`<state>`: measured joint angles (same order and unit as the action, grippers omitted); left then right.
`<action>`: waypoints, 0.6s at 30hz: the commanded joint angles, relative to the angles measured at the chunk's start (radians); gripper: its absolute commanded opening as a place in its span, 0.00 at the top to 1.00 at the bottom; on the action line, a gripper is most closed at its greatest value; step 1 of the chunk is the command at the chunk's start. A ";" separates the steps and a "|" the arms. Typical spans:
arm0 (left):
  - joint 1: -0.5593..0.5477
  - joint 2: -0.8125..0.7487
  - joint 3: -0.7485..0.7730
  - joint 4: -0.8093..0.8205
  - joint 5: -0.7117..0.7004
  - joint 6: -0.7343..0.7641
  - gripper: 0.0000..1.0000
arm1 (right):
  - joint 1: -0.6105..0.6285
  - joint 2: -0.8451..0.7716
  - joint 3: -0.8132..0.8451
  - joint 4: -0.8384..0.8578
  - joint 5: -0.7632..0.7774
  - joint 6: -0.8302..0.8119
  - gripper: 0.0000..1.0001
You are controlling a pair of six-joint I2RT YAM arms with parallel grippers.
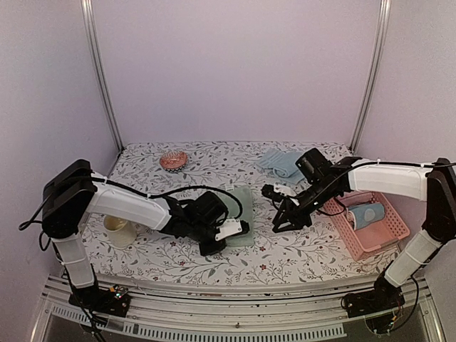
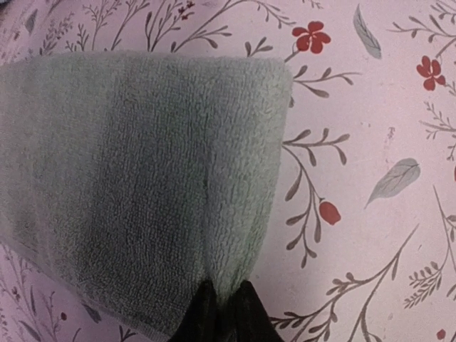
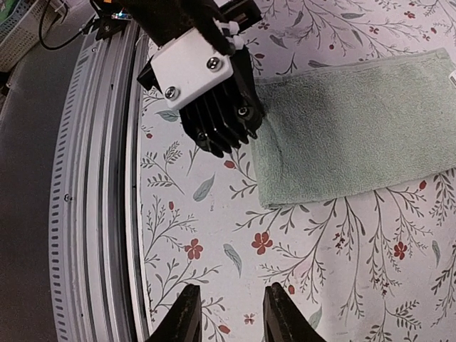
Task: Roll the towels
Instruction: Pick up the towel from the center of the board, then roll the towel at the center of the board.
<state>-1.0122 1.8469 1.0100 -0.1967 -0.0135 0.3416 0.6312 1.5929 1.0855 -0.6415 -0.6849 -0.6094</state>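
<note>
The pale sage green towel [image 1: 246, 206] lies flat on the flowered cloth in the middle of the table. My left gripper [image 1: 229, 234] is at its near end. In the left wrist view the green towel [image 2: 142, 178] fills the left side, and the gripper [image 2: 226, 303] is shut on a pinch of its near edge beside the corner. My right gripper [image 1: 278, 225] hovers just right of this towel, open, with only cloth between its fingers [image 3: 184, 317]. The right wrist view shows the green towel [image 3: 356, 135] with the left gripper's body [image 3: 210, 85] at its end. The light blue towel [image 1: 281, 162] lies bunched at the back.
A pink basket [image 1: 370, 241] at the right holds a blue cylinder [image 1: 367, 214]. A small pink dish [image 1: 173, 160] sits at the back left and a cream cup [image 1: 119, 229] near the left arm. The table's metal rail [image 3: 107, 214] runs along the near edge.
</note>
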 commanded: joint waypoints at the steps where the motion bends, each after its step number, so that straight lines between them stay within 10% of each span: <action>1: -0.005 0.034 0.038 -0.073 0.087 -0.049 0.95 | 0.061 -0.002 -0.042 0.026 0.050 -0.041 0.68; 18: 0.020 0.261 0.313 -0.248 0.557 -0.465 1.00 | 0.368 -0.109 -0.255 0.319 0.486 -0.112 0.61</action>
<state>-1.0100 2.0674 1.3293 -0.3805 0.4038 -0.0189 0.9825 1.5105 0.8589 -0.4480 -0.3180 -0.7078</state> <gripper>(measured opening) 0.008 0.384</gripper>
